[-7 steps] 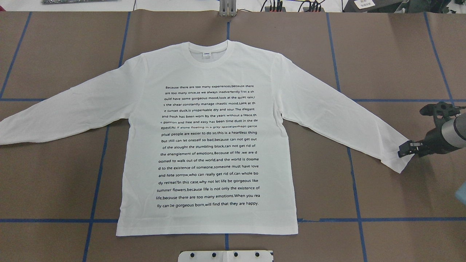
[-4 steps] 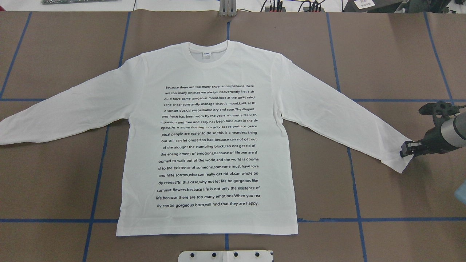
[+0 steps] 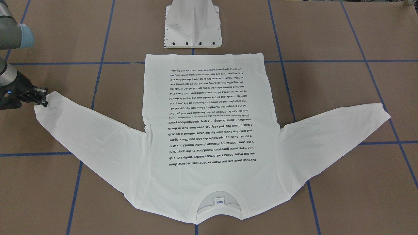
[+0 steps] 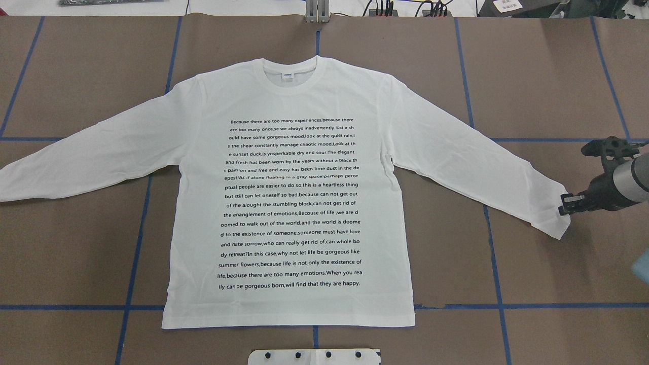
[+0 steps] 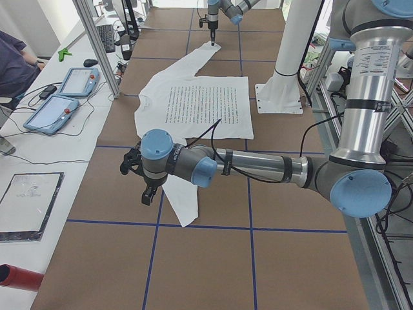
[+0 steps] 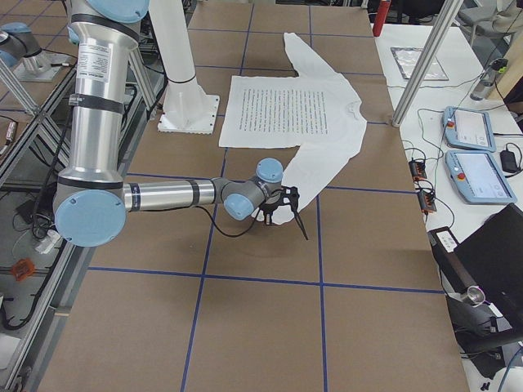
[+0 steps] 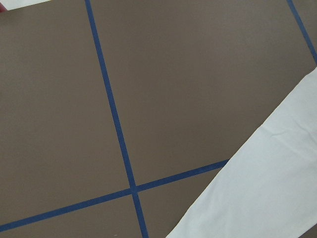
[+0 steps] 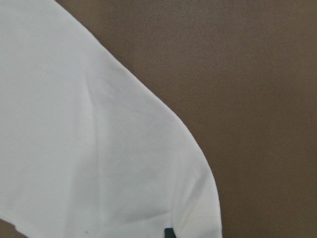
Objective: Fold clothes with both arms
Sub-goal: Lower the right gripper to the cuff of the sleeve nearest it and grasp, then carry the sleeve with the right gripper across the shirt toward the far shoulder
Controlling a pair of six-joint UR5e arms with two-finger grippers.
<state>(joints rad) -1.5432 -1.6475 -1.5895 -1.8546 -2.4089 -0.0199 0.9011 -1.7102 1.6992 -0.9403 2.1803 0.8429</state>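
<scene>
Overhead exterior: where's the shirt (image 4: 289,203)?
— Flat on the tabletop (image 4: 557,76), text up, sleeves spread.
— And the jaws?
— On the right gripper (image 4: 564,205) they pinch one cuff (image 4: 555,225). The left gripper (image 5: 150,192) hangs near the other sleeve; I cannot tell its grip.

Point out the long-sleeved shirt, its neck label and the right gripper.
long-sleeved shirt (image 4: 294,99): overhead view, chest above the print.
neck label (image 4: 288,75): overhead view, its middle.
right gripper (image 4: 564,205): overhead view, between fingertips.
</scene>
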